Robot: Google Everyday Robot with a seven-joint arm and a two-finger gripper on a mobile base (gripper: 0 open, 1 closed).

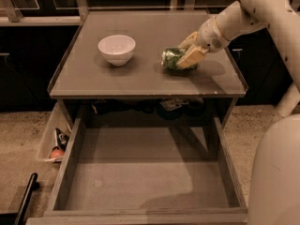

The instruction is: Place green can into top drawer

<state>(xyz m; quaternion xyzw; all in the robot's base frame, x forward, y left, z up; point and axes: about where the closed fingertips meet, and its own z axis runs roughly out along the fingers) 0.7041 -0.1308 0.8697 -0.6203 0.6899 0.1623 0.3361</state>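
Nearest me, the top drawer (140, 172) stands pulled out below the bench's front edge, nothing resting on its grey bottom. Up on the bench (140, 81), the green can (171, 58) lies on its side, right of centre and about midway between the front and back edges. Its long axis runs roughly along the front edge, one end facing left towards the white bowl (116, 48). The gripper (187, 53) sits over the can's right end; whether it has clamped, I cannot tell. This looks like the grasp or the start of the lift. With a firm hold, it needs to lift, then carry forward over the front edge.
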